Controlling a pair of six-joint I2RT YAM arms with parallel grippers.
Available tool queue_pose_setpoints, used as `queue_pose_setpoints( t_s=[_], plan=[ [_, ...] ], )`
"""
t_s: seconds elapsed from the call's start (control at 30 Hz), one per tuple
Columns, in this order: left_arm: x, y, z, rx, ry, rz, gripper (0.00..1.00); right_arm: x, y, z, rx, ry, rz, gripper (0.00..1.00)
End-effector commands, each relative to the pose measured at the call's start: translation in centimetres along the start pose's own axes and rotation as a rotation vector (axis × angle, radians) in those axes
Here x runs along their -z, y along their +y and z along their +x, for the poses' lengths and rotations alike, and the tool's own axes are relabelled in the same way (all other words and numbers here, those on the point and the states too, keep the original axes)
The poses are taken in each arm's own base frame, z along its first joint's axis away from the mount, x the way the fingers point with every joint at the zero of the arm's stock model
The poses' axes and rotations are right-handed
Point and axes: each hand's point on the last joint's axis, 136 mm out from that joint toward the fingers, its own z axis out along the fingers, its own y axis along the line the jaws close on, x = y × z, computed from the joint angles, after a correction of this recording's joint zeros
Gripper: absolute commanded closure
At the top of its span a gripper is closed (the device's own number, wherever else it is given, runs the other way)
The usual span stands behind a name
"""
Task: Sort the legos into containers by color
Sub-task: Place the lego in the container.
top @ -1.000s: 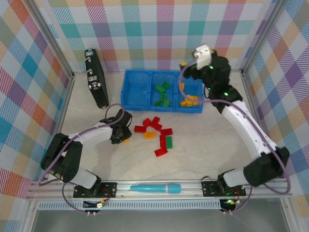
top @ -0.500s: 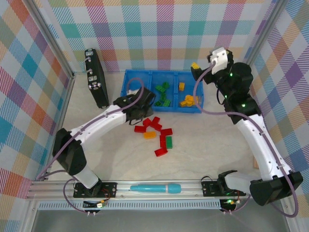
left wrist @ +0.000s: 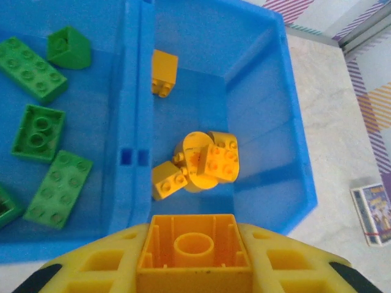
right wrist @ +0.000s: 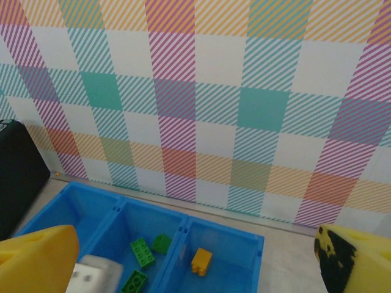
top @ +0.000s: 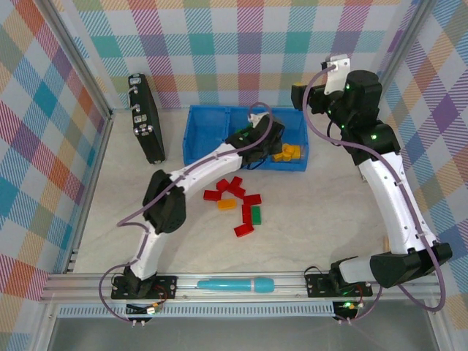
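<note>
Looking from above, the left gripper (top: 254, 144) hangs over the blue tray (top: 208, 135), with the right gripper (top: 303, 96) high behind it. The left wrist view shows jaws clamped on a yellow brick (left wrist: 194, 247) above the yellow pile (left wrist: 204, 162) (end compartment). On the right wrist view, the jaws are spread wide.

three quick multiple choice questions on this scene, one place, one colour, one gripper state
1. The left gripper holds its yellow brick over: A the tray's right compartment; B the black case; C the teal pen.
2. The legos in the middle compartment are: A red; B green; C yellow.
3. The right gripper is: A shut tight; B open and empty; C shut on the teal pen.
Answers: 1 A, the left wrist view looks past the brick onto yellow bricks in that compartment. 2 B, all there are green. 3 B, its jaws stand wide apart, nothing between.
</note>
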Motion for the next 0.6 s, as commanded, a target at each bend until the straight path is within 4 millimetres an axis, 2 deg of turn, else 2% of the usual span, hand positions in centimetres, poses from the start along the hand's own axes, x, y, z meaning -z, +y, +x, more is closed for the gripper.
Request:
queue_pose_setpoints(
  t_s=[0.0,0.17,0.33,0.57],
  plan=[
    [-0.6,-3.3,-2.8,0.016,-0.105,0.096,0.79,1.3,0.3,-0.8,-0.029,-0.030,-0.021,0.01],
    [-2.9,-4.2,-3.5,0.035,-0.157,0.097,0.76,1.6,0.9,-0.9,-0.033,-0.048,-0.058,0.01],
    [-4.9,-3.2,-3.3,0.034,-0.193,0.029,0.73,2.3,1.9,-1.3,-0.035,-0.078,-0.114,0.01],
    [-5.5,-2.8,-3.3,0.027,-0.200,-0.003,0.60,3.1,1.3,-1.6,-0.032,-0.107,-0.083,0.01]
  ],
)
